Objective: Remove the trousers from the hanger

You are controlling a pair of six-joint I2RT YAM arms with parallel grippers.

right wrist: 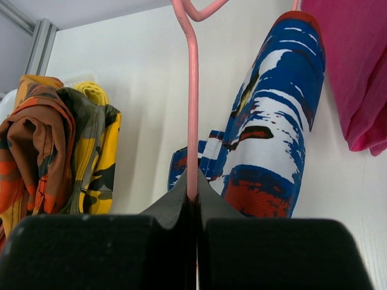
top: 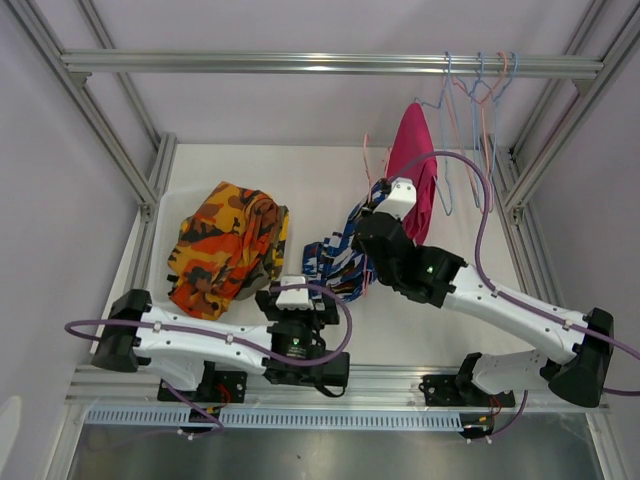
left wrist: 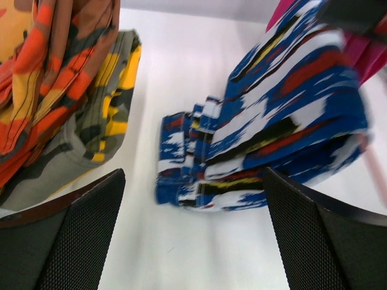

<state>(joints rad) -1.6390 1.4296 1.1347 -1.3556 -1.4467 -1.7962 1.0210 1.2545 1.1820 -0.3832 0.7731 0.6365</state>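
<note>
The blue-red-white patterned trousers point(right wrist: 272, 139) hang as a long folded strip of blocky blue, white and red, with bits of black and yellow. Their long axis slants from high at the back right, beside the right gripper point(right wrist: 193, 199), down to the near left. There the leg ends bunch on the white desk point(top: 250, 170), just ahead of the left gripper point(left wrist: 193, 181).

The right gripper is pinched tight on the thin wire of a pink hanger point(right wrist: 193, 109). The left gripper's fingers stand wide apart, holding nothing.

Plain magenta pink trousers point(top: 413, 160) hang just behind. The orange patterned pair point(top: 225, 245) lies heaped at the left over the camouflage pair point(right wrist: 100, 151).

Where the blue pair meets the hanger is cut off from view, and up close it looks blurred.
</note>
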